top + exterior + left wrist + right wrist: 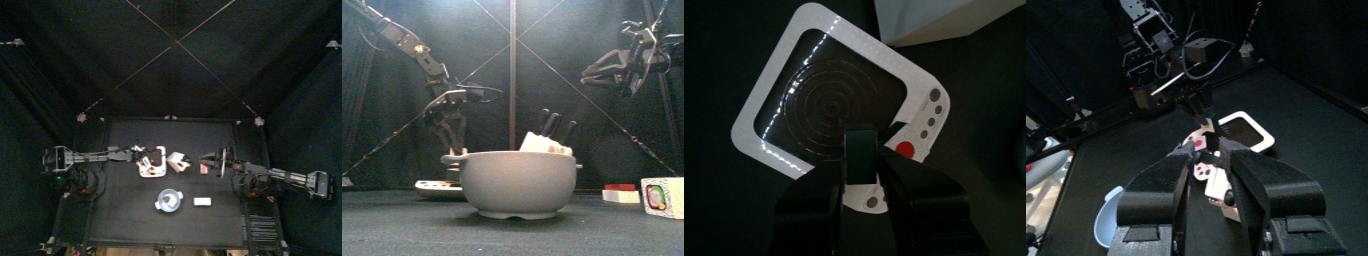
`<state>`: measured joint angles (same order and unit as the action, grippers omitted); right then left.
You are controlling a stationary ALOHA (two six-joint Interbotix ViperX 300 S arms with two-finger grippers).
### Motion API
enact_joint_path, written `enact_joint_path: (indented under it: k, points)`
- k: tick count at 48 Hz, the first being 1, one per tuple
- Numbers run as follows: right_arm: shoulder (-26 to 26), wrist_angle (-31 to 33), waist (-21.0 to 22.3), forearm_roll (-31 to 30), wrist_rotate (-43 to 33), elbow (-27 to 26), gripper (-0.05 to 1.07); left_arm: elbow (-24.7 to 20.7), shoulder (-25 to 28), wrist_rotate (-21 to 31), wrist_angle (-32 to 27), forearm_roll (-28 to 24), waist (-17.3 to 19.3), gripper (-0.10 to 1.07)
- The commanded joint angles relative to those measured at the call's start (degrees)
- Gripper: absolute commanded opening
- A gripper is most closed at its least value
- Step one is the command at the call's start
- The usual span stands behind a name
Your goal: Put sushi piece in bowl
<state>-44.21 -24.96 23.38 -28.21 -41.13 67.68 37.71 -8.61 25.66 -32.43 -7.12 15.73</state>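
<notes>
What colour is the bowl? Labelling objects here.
Grey bowl, clearest in the front view.

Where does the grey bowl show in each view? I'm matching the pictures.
Top: bowl at the table's front middle.
Front: centre, large.
Left wrist: not in it.
Right wrist: its rim at the lower left.
Shared landmark: white scale.
</notes>
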Motion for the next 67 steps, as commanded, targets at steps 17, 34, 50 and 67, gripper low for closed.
enact_joint_path:
  k: [17, 34, 50, 67]
  points:
    - [0.0, -0.4, 0.2, 0.1, -0.1, -0.6, 0.68, -1.0, -0.8, -0.5, 9.1, 2.5, -15.8, 0.57]
    - [0.1, -0.4, 0.2, 0.2, -0.1, -0.6, 0.68, -3.1, 4.7, -0.4, 16.9, 2.6, -25.8, 0.58]
    - [0.1, -0.4, 0.1, 0.2, -0.1, -0.5, 0.68, -6.2, 9.6, -0.5, 17.3, 2.6, -27.6, 0.59]
    - [0.1, -0.4, 0.1, 0.2, -0.1, -0.4, 0.68, -6.0, 9.7, -0.5, 17.2, 3.2, -27.9, 0.74]
